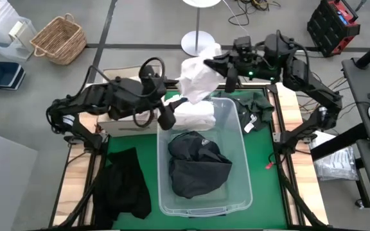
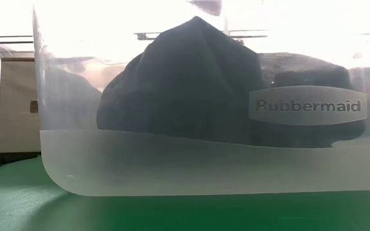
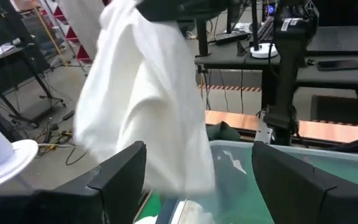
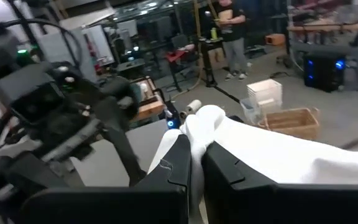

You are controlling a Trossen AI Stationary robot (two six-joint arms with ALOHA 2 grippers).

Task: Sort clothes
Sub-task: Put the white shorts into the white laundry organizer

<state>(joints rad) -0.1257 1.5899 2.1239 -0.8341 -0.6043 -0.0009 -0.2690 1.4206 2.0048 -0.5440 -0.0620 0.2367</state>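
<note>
My right gripper (image 1: 214, 64) is shut on a white garment (image 1: 196, 78), held up over the far left corner of the clear tub (image 1: 239, 160). The garment also shows in the left wrist view (image 3: 145, 99). My left gripper (image 1: 167, 120) is open by that corner, and in its wrist view (image 3: 197, 186) the white garment hangs just ahead of its spread fingers; I see no touch. A black garment (image 1: 198, 163) lies in the tub and also shows in the low view (image 2: 191, 83). A white bundle (image 1: 194, 115) lies at the tub's far end. My right gripper pinches a bunched fold of the white garment (image 4: 199, 127) between its two shut fingers (image 4: 173, 165). The fingers come from the table's right side, about level. The garment hangs slack below and beyond the fingers, lifted above the tub's far left corner.
A black garment (image 1: 124, 186) lies on the green mat at the near left. A dark green garment (image 1: 252, 106) lies at the far right beside the tub. A beige cardboard box (image 2: 18, 106) stands left of the tub. A person (image 4: 232, 31) stands far back in the room.
</note>
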